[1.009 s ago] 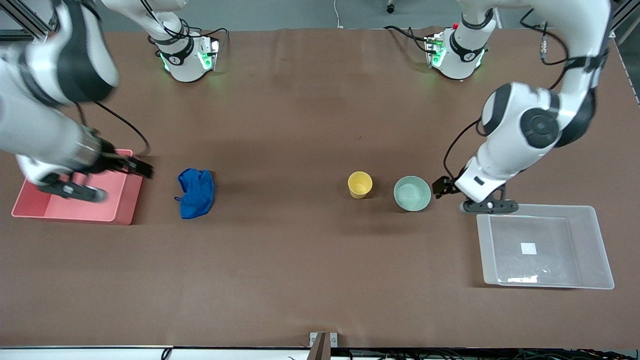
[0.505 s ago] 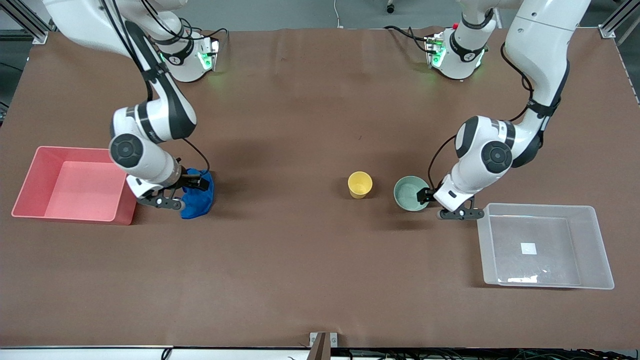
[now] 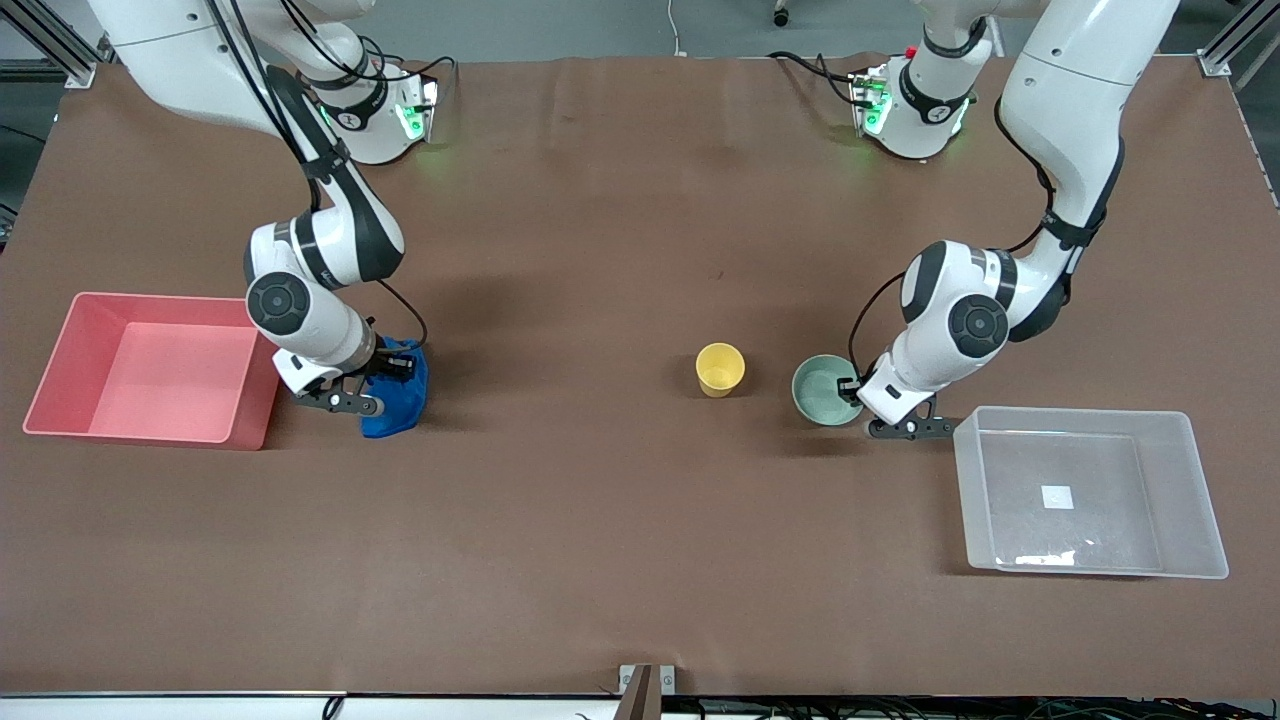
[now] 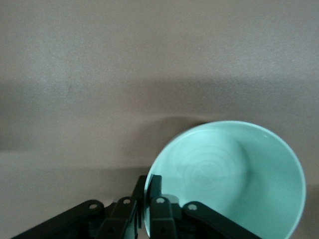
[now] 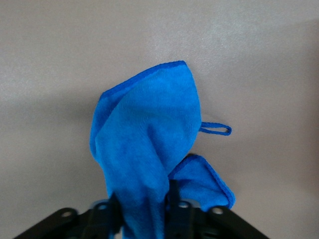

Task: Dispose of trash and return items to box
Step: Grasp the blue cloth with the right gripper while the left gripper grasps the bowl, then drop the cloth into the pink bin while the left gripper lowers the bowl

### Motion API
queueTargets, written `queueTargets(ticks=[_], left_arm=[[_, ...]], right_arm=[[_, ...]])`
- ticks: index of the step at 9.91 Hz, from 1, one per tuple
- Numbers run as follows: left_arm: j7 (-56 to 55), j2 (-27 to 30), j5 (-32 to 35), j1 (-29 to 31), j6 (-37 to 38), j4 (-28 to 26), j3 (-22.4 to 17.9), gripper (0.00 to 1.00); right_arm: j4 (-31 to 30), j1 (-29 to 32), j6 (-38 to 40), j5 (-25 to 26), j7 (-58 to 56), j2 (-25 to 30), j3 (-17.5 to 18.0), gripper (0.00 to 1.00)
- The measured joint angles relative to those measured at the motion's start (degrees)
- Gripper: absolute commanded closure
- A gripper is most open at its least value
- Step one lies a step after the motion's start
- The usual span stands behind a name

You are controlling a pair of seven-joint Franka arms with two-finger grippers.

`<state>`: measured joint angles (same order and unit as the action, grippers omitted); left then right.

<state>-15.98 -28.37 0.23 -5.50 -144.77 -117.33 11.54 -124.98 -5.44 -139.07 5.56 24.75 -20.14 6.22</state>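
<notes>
Left gripper (image 3: 853, 388) is down at the pale green bowl (image 3: 825, 388), fingers (image 4: 155, 196) clamped together on the rim at the side toward the clear box (image 3: 1087, 492), one inside the bowl and one outside. The bowl sits on the table (image 3: 600, 520) just beside the yellow cup (image 3: 720, 368), which stands upright toward the middle of the table and apart from both grippers. The clear box is near the bowl, at the left arm's end and nearer the front camera, white sticker (image 3: 1057, 497) on its bottom. Right gripper (image 3: 392, 366) is on the blue cloth (image 3: 396, 395), jaws pinched on a raised fold of it; in the right wrist view the cloth (image 5: 149, 144) bunches up between the fingers, rest draped on the table with a small loop (image 5: 216, 129) sticking out. The cloth lies just beside the pink bin (image 3: 60, 362) at the right arm's end.
</notes>
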Motion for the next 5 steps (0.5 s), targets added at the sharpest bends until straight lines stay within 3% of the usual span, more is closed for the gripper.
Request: queueTargets(ticks=[2,5], left_arm=[[0.05,0.51,0.00,0.20,0.60,1.94,0.01,1.00],[1.77,5.01,0.17,3.00,15.58,12.46,-0.60,1.00]], right_arm=[[2.88,0.15,6.92,0.00,1.13,0.31,-0.08,0.99],[16.17,1.23,32.97,0.00,0.23,4.94,-0.16,0.99]])
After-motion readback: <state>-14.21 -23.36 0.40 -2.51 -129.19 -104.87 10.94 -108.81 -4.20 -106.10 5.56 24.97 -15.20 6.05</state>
